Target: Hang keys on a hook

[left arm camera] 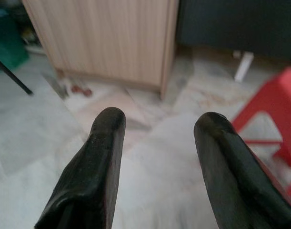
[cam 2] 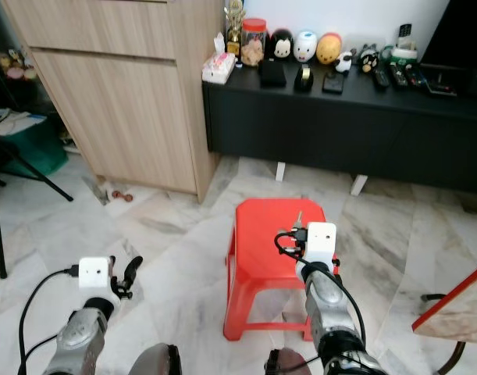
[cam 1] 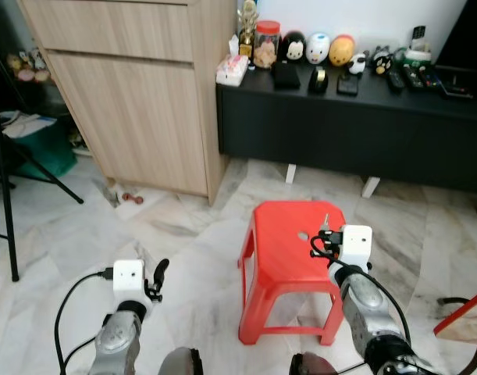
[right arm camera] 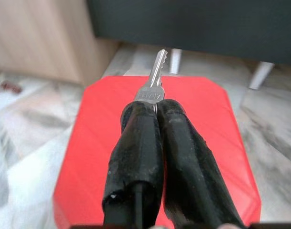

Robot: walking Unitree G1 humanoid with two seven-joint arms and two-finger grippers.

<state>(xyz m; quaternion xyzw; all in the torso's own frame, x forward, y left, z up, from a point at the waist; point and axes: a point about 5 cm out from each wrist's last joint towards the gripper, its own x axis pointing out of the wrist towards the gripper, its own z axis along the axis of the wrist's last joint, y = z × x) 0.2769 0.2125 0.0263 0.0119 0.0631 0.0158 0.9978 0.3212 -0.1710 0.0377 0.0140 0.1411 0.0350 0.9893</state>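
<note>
- Right gripper (right arm camera: 154,107): fingers pressed together, pinching a silver key (right arm camera: 154,85) by its head; blade sticks out past the fingertips, toothed edge visible.
- Key posn: held above the red stool (cam 1: 289,248), over its seat, toward the far right part; not touching the seat as far as can be seen.
- Left gripper (left arm camera: 157,129): fingers spread, nothing between them; sits low at near left, over the marble floor (cam 1: 183,234), well apart from the stool.
- Stool: stands on the floor at centre, small hole in seat.
- Wooden cabinet (cam 1: 137,86): far left; black low cabinet (cam 1: 347,125) just beside it, to the right, far side of the room.
- Top of black cabinet: row of figurines (cam 1: 317,48), jar (cam 1: 266,44), remotes (cam 1: 406,76); details too small to tell.
- Chair leg (cam 1: 8,203): far left edge.
</note>
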